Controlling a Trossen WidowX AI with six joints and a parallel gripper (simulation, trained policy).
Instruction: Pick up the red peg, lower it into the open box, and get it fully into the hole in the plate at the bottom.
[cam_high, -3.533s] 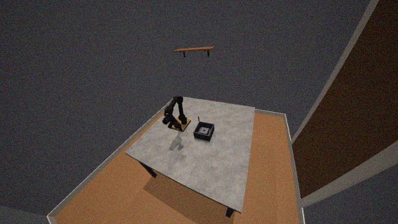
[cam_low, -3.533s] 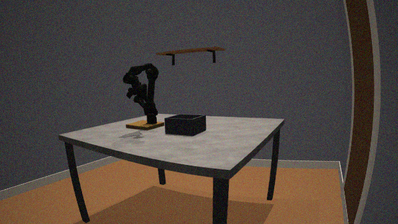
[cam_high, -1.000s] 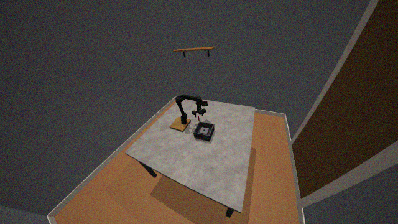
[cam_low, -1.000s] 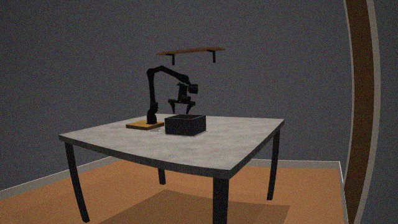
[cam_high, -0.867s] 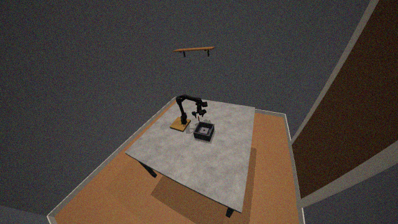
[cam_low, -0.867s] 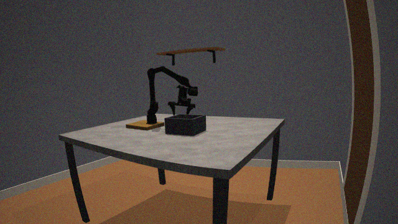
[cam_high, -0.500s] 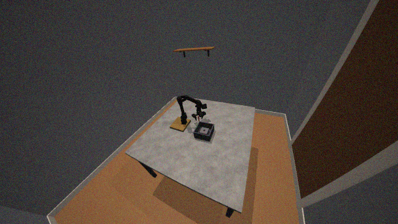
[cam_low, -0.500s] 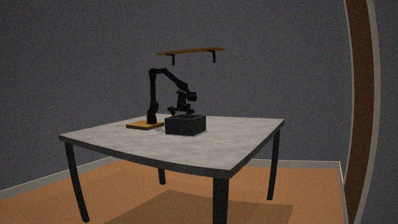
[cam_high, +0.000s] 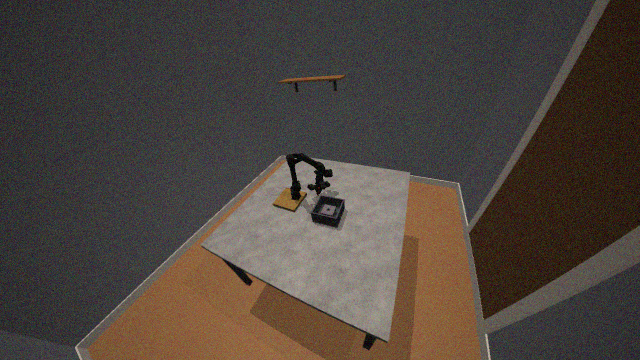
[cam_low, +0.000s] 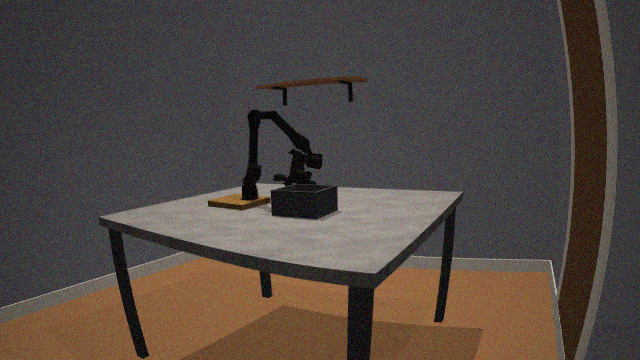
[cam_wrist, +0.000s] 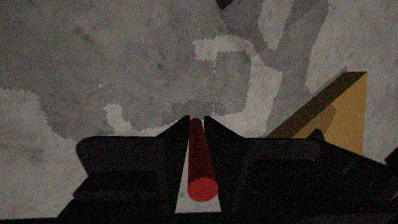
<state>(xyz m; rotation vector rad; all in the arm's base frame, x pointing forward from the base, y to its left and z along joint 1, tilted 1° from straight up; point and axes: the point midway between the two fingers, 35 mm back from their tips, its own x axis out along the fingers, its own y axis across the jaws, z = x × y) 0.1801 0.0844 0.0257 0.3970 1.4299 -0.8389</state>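
Note:
The red peg (cam_wrist: 202, 172) stands upright between the two fingers in the wrist view, its round top towards the camera. My gripper (cam_wrist: 197, 119) (cam_high: 318, 191) is shut on it, pointing down low over the table. Whether the peg's lower end touches the table cannot be told. The open dark box (cam_high: 327, 219) (cam_low: 295, 202) stands beside the gripper, nearer the camera in the top view. The pale plate (cam_high: 323, 212) with its dark hole lies at the box's bottom and holds no peg. In the exterior view the box hides the fingertips and the plate.
The arm's base stands on a yellow board (cam_high: 283, 202) (cam_low: 230, 202) (cam_wrist: 352, 112), to the left of the box in the top and exterior views. The grey table (cam_high: 300, 260) (cam_low: 225, 232) carries them all. An orange shelf (cam_high: 312, 79) (cam_low: 315, 81) hangs on the wall behind.

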